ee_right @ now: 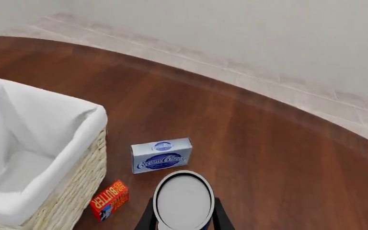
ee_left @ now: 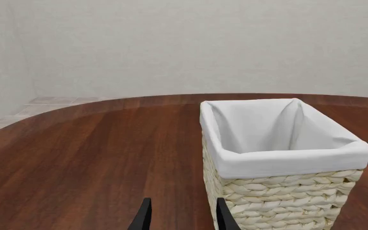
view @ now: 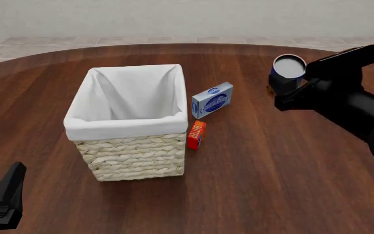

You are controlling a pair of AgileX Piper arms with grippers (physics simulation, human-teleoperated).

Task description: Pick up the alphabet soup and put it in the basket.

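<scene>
The alphabet soup (view: 288, 68) is a small can with a silver-grey top and a blue label. It sits between the fingers of my right gripper (view: 284, 87) at the right of the table, well right of the basket. In the right wrist view the can (ee_right: 184, 200) fills the gap between the two dark fingers of that gripper (ee_right: 184, 218). The basket (view: 128, 122) is large, cream wicker with a white lining, and stands left of centre; its inside is empty. My left gripper (ee_left: 184, 218) is open and empty, at the near left, clear of the basket.
A blue-and-white box (view: 212, 100) stands just right of the basket. A small red-orange box (view: 196, 135) lies against the basket's right front corner. Both lie between the can and the basket. The left arm (view: 5, 200) sits at the table's near left edge.
</scene>
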